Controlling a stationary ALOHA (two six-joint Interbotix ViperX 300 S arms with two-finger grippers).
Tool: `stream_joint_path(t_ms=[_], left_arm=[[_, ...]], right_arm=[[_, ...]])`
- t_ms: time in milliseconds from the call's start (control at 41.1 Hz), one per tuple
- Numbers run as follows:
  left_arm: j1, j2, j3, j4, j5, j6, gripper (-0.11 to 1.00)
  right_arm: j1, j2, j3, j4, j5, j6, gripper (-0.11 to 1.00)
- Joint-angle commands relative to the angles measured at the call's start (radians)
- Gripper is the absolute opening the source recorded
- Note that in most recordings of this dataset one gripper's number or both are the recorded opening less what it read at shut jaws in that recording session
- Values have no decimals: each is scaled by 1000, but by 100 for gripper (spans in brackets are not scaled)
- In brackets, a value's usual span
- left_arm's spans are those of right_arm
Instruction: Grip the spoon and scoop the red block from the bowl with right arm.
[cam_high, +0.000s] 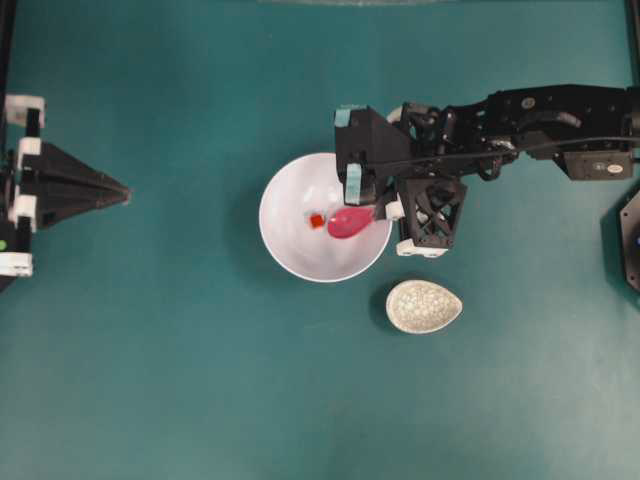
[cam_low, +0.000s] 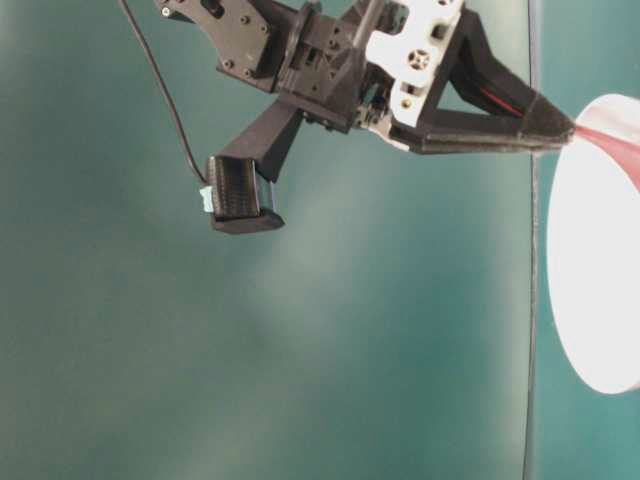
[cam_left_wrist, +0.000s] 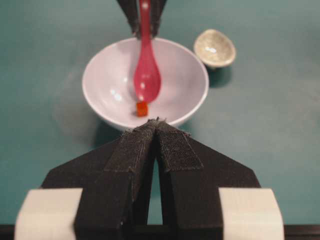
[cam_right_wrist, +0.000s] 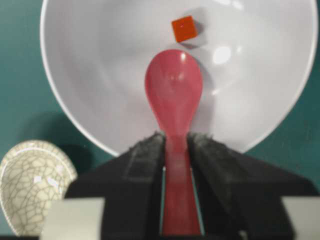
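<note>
Standing on the green table (cam_high: 180, 380): one white bowl (cam_high: 290, 255), one speckled egg-shaped dish (cam_high: 424, 306) just beside it. Right gripper (cam_right_wrist: 176, 142), fingers (cam_right_wrist: 145, 155) clamped on the handle of the pink spoon (cam_right_wrist: 174, 90); its scoop hangs inside the bowl. Red block (cam_right_wrist: 183, 28) lies on the bowl's floor just past the spoon's tip (apart from it, not in the scoop). Left gripper (cam_left_wrist: 157, 125), fingers together, holding nothing, well apart from the bowl at the table's left edge.

A speckled, crackle-glazed egg-shaped dish (cam_high: 424, 306) sits on the teal table (cam_high: 180, 380)
</note>
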Motion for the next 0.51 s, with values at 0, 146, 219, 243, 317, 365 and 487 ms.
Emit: stream_joint_path(t_ms=[0, 146, 219, 243, 317, 365, 487], left_arm=[[2, 6, -14, 3, -5, 3, 0], [2, 6, -14, 3, -5, 3, 0], [2, 6, -14, 3, -5, 3, 0], [2, 6, -14, 3, -5, 3, 0], [2, 6, -14, 3, -5, 3, 0], [2, 6, -14, 3, -5, 3, 0], [2, 6, -14, 3, -5, 2, 0]], right_arm=[[-5, -6, -32, -2, -20, 0, 25], [-5, 14, -49, -2, -29, 0, 25], [-5, 25, -60, -2, -29, 0, 25], [-3, 29, -64, -2, -29, -2, 25], [-5, 38, -80, -2, -29, -2, 25], [-5, 44, -89, 0, -29, -2, 25], [-3, 57, -112, 2, -29, -2, 25]])
